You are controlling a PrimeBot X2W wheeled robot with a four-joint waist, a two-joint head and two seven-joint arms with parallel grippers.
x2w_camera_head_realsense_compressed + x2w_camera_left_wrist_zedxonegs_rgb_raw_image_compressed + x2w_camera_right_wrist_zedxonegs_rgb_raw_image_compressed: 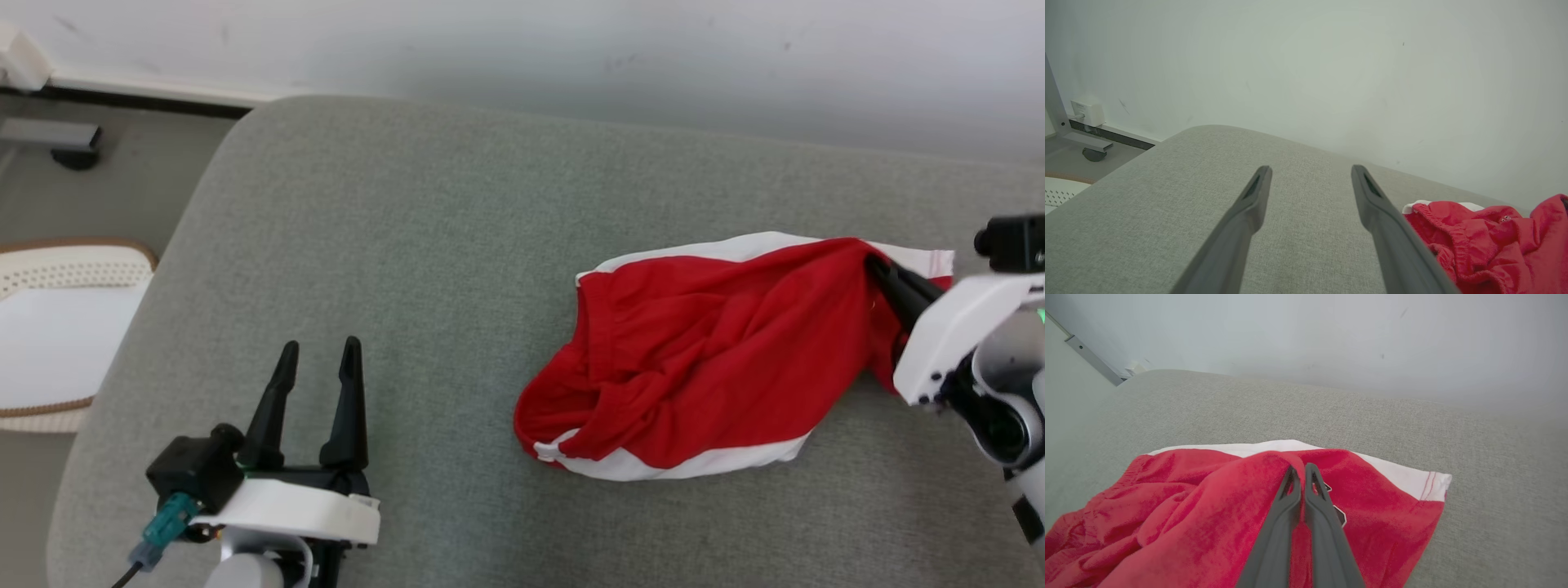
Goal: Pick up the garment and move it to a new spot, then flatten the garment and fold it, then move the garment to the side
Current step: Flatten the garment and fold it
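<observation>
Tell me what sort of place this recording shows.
Likely an indoor room, maybe a home-style test space: a grey upholstered seat against a bare white wall, a wheeled stand foot on the floor.

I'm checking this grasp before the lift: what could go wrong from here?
The right gripper pinches just a thin ridge of the crumpled red cloth garment with white trim, so it may slip out on lifting. The garment lies bunched and could hang twisted. The open left gripper sits apart over the grey fabric cushion, giving no support.

Soft red cloth garment
</observation>
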